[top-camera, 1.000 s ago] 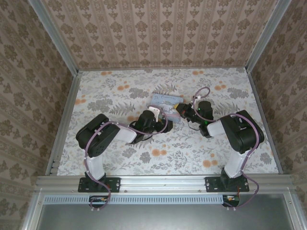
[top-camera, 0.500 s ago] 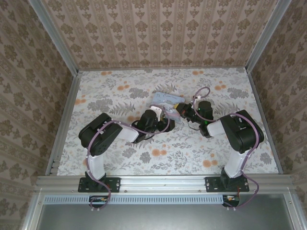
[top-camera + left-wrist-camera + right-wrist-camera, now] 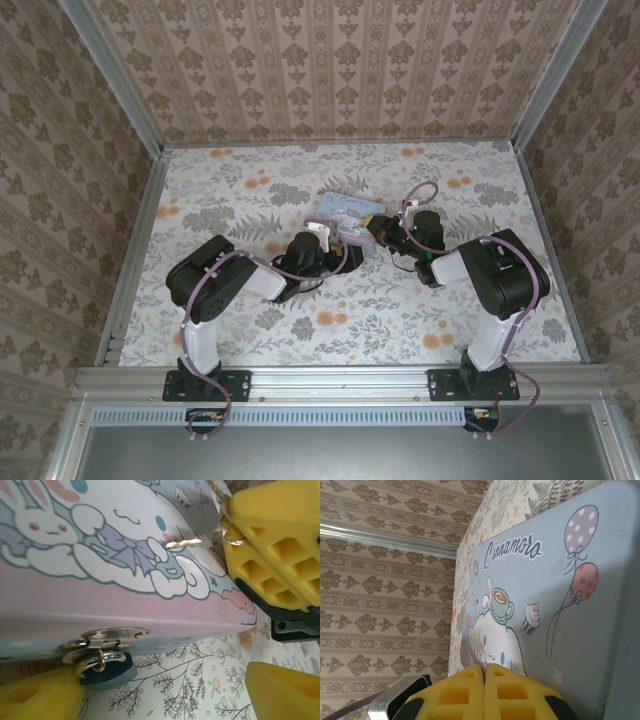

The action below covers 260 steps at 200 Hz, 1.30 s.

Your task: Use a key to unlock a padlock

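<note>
The pale-blue tin [image 3: 350, 208] lay mid-table between the two arms. The left gripper [image 3: 165, 680] stood with jaws wide apart, facing the tin's front wall. There the padlock [image 3: 114, 672] hung from the hasp [image 3: 107, 636], just beside one of its fingers. The right gripper [image 3: 485, 672] was clamped on the key [image 3: 186, 542]. The key's blade lay over the lid, pointing away from that claw and apart from the padlock. The left arm was nearer the lock.

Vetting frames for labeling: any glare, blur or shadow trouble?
Left wrist: the key glints bright against the tin; the padlock is dark but in focus below the tin's edge. Right wrist: tin print crisp, its right margin dim. Top external: even light, padlock too small to make out.
</note>
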Each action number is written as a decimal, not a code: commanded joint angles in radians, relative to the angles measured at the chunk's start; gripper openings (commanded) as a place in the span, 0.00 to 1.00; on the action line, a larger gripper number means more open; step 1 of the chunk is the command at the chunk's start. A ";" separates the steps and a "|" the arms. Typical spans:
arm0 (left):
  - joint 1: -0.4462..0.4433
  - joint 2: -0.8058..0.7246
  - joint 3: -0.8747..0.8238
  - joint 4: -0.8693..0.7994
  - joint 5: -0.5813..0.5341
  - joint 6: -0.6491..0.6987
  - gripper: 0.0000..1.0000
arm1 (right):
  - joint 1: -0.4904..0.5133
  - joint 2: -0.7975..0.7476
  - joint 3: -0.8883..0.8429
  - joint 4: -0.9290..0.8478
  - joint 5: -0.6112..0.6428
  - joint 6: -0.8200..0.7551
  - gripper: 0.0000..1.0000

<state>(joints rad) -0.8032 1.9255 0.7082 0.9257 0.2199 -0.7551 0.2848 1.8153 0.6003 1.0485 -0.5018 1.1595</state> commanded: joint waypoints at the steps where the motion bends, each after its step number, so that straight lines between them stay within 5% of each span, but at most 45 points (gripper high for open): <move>1: 0.006 0.048 -0.019 0.120 0.026 -0.087 0.85 | 0.001 0.065 -0.036 -0.144 0.005 -0.003 0.00; 260: -0.049 0.047 -0.105 0.314 -0.104 -0.230 0.70 | 0.001 0.091 -0.040 -0.120 0.005 0.003 0.00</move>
<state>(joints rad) -0.8455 1.9648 0.6136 1.1637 0.1253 -0.9504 0.2848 1.8355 0.5983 1.0904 -0.5060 1.1645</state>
